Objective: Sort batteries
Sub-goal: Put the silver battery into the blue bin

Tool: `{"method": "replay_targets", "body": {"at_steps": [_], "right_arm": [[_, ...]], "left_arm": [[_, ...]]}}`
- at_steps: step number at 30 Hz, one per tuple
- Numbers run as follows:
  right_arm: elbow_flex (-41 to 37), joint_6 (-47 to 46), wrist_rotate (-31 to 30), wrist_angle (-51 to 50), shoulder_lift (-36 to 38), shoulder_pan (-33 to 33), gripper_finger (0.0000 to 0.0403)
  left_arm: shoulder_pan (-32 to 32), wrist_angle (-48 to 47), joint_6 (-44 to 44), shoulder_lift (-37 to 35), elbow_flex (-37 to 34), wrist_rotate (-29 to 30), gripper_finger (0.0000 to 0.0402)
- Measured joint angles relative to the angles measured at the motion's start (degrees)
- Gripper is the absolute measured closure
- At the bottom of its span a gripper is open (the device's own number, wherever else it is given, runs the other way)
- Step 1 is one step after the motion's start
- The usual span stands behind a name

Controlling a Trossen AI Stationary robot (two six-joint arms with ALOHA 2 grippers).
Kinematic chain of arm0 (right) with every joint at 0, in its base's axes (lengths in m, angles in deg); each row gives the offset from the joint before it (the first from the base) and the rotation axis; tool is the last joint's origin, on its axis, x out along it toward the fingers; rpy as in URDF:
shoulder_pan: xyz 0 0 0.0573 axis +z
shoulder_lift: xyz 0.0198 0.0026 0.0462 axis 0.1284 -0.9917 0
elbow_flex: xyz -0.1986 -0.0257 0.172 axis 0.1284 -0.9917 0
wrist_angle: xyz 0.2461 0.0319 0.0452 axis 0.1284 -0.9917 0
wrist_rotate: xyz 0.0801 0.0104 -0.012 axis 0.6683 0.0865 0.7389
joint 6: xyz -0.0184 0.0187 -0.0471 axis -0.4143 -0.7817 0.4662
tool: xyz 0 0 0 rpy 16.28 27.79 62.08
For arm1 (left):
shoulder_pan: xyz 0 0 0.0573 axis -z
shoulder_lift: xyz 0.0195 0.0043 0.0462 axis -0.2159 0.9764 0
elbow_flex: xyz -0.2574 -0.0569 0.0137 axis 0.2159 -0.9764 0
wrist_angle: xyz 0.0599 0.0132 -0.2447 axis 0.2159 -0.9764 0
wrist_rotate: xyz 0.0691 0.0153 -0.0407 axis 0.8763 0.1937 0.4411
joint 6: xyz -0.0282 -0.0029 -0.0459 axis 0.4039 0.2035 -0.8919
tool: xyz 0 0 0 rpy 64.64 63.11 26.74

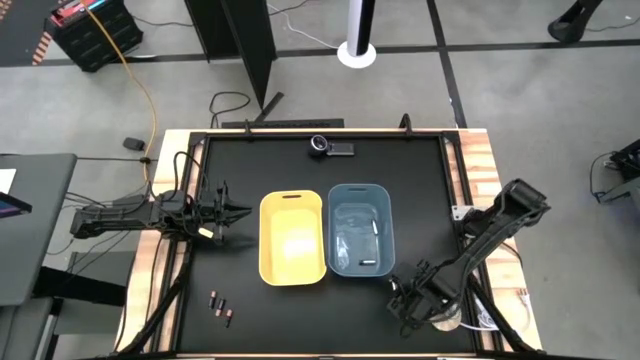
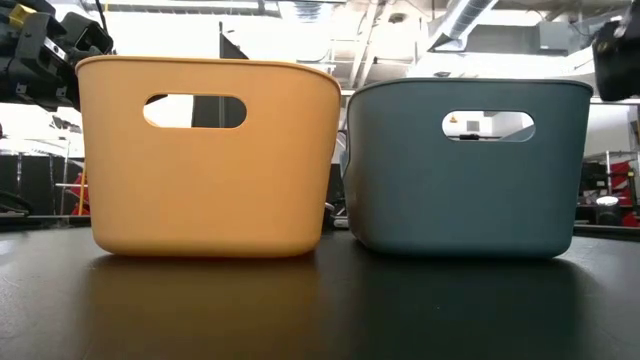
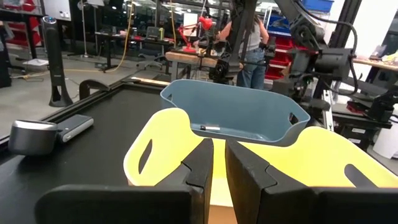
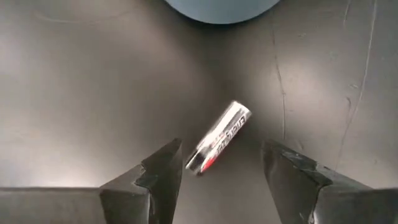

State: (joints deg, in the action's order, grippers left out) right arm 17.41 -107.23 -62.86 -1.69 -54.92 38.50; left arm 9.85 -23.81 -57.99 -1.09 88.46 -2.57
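Observation:
My right gripper (image 4: 221, 163) is open, low over the table near the right near corner (image 1: 405, 300). A silver battery (image 4: 219, 138) lies flat on the black table between and just ahead of its fingers, untouched. My left gripper (image 3: 217, 155) hovers at the yellow bin's left rim (image 1: 240, 210), its fingers all but shut with nothing seen between them. The yellow bin (image 1: 292, 238) and blue bin (image 1: 359, 228) stand side by side mid-table. White batteries (image 1: 372, 245) lie in the blue bin; one shows in the left wrist view (image 3: 210, 127). Three dark batteries (image 1: 220, 307) lie near the table's near left.
A small silver-and-dark device (image 1: 330, 146) sits at the far edge, also in the left wrist view (image 3: 37, 134). The blue bin's rounded wall (image 4: 217, 7) is close ahead of my right gripper. A person (image 3: 252, 46) stands beyond the table. The bins (image 2: 205, 155) (image 2: 465, 165) fill the low view.

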Motion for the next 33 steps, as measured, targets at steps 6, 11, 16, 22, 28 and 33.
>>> {"method": "replay_targets", "body": {"at_steps": [6,11,16,22,28,33], "right_arm": [[0.2,-2.8,0.5,-0.9,-3.9,-0.6,0.0173],[0.3,-3.2,1.2,-0.9,-4.7,-0.6,0.0181],[0.2,-3.3,1.5,-1.5,-4.3,-0.6,0.0215],[0.2,-4.0,1.6,-2.6,-4.8,-0.6,0.0299],[0.1,-4.2,1.9,-2.5,-4.8,-0.6,0.0363],[0.1,-4.4,2.0,-2.4,-4.8,-0.6,0.0380]], "left_arm": [[0.0,0.0,-0.1,0.0,0.0,0.0,0.0362],[0.0,0.0,-0.1,0.0,0.0,0.0,0.0362],[0.0,0.0,-0.1,0.0,0.0,0.0,0.0362],[0.0,0.0,-0.1,0.0,0.0,0.0,0.0362],[0.0,0.0,-0.1,0.0,0.0,0.0,0.0362],[0.0,0.0,-0.1,0.0,0.0,0.0,0.0362]]}}
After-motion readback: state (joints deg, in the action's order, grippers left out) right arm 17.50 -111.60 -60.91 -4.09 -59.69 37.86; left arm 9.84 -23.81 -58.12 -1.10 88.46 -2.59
